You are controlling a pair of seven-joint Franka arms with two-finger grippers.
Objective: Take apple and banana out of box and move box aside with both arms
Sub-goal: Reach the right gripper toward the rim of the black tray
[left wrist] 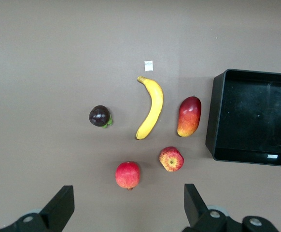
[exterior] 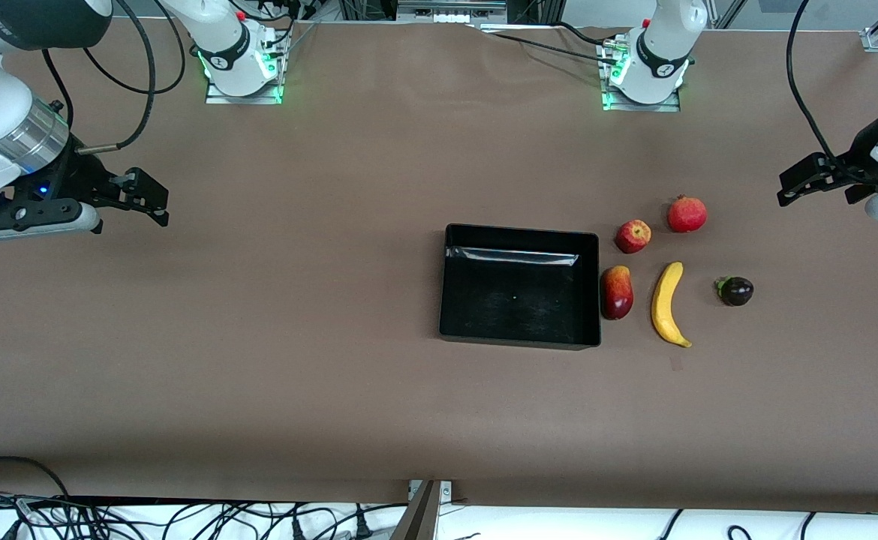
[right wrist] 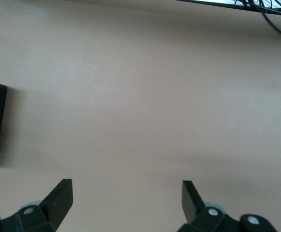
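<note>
Here, brown table point(exterior: 259, 360) bears box point(exterior: 450, 300), fruits point(exterior: 669, 302); left hand point(exterior: 810, 184), right hand point(exterior: 146, 199) gape.

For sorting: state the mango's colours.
The mango is red fading to yellow-orange, clearest in the left wrist view.

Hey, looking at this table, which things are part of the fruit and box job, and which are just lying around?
Part of the job:
black box
banana
apple
mango
pomegranate
mangosteen
left gripper, open, empty
right gripper, open, empty

Just lying about:
small white scrap on the table near the banana's tip
cables along the table's edge
</note>
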